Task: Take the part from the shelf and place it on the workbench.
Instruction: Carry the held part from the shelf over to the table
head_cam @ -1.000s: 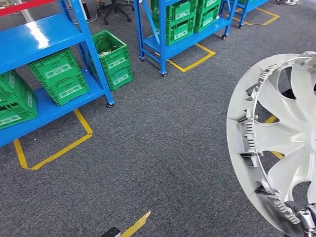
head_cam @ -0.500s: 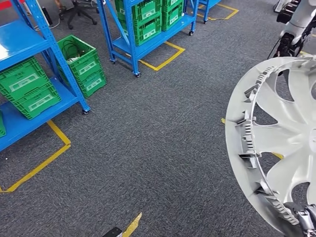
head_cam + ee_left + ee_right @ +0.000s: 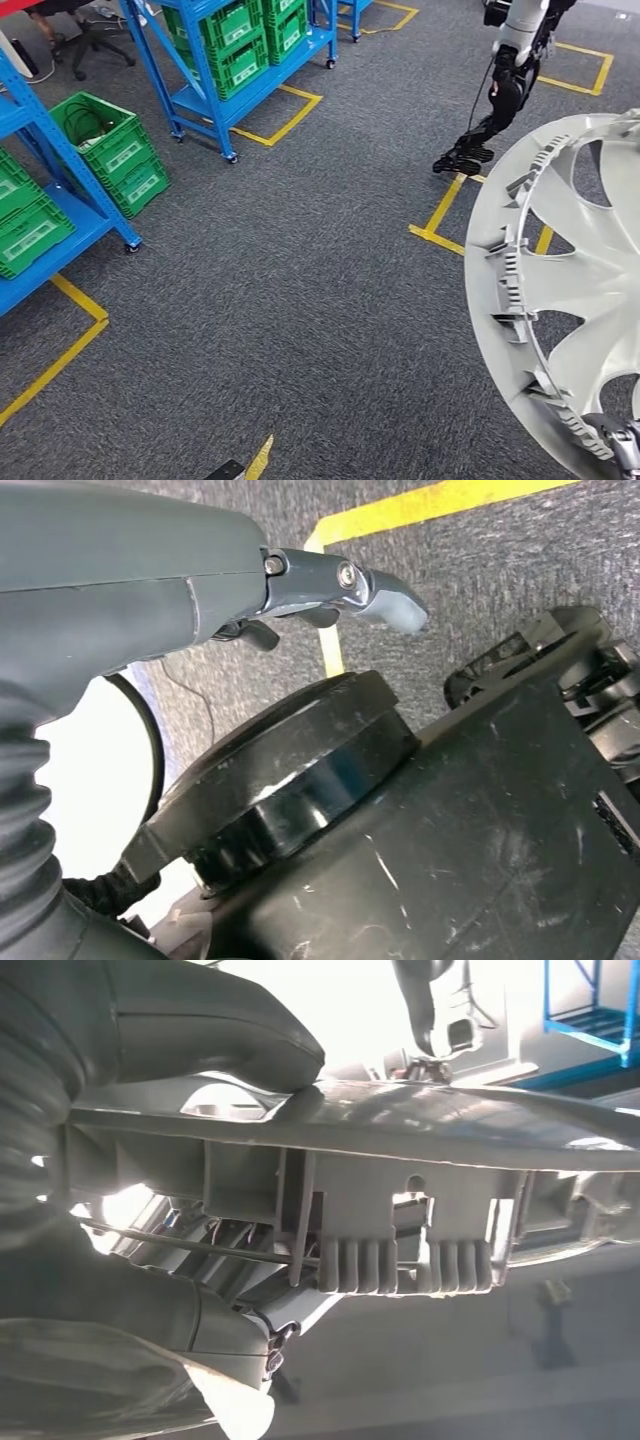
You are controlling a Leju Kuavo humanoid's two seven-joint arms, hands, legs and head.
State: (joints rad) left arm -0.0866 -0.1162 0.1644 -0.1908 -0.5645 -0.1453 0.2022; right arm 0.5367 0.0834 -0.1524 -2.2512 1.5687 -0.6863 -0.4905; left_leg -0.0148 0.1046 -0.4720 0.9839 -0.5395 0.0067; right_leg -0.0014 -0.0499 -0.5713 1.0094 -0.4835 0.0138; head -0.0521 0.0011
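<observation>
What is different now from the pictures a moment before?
The robot turned right, so its view swung: the blue shelves and green crates slid left, and another robot came into sight. The hubcap stayed in the right hand.

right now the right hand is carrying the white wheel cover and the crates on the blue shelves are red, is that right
Not quite. The crates on the blue shelves are green, not red, as the head view shows. The rest holds: the right hand grips the white wheel cover at its rim, seen in the right wrist view.
</observation>
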